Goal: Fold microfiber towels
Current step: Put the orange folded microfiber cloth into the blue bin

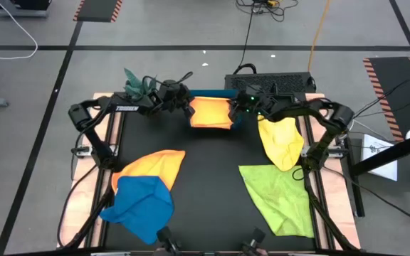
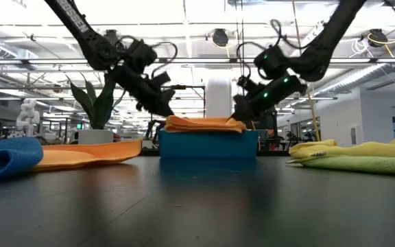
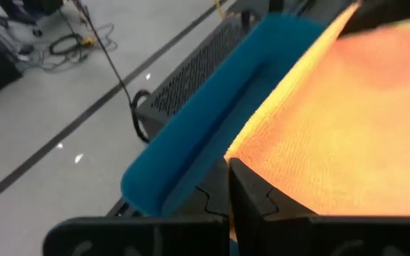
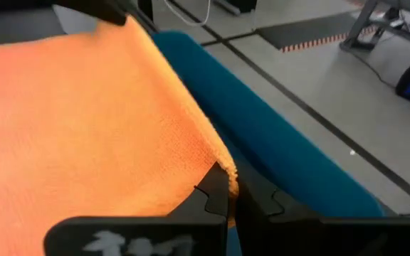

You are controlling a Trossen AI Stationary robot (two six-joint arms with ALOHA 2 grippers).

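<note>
A folded orange towel (image 1: pixel 211 112) is held over the teal tray (image 1: pixel 206 92) at the table's far middle, and also shows in the low view (image 2: pixel 204 124). My left gripper (image 1: pixel 188 108) is shut at the towel's left end. My right gripper (image 1: pixel 233 109) is shut at its right end. Another orange towel (image 1: pixel 155 165) lies spread at the near left, with a blue towel (image 1: pixel 141 203) partly on top of it. A yellow towel (image 1: pixel 280 142) and a lime green towel (image 1: pixel 280 195) lie on the right. My left gripper pinches the folded orange towel's far left corner (image 3: pixel 235 155) between its two fingers, slanting down from the table's left. The towel hangs over the tray. How many layers it holds, I cannot tell. My right gripper pinches the towel's far right corner (image 4: pixel 225 168) between its two fingers, slanting down from the table's right. The corner sits at the fingertips. The towel is held over the tray, stretched flat between both grippers.
The tray's far rim (image 3: pixel 191 135) stands just beyond the towel's edge, with a black grille box (image 1: pixel 269 80) behind the table. The table's middle (image 1: pixel 212 178) is bare black mat between the towel piles. Cables run on the floor beyond.
</note>
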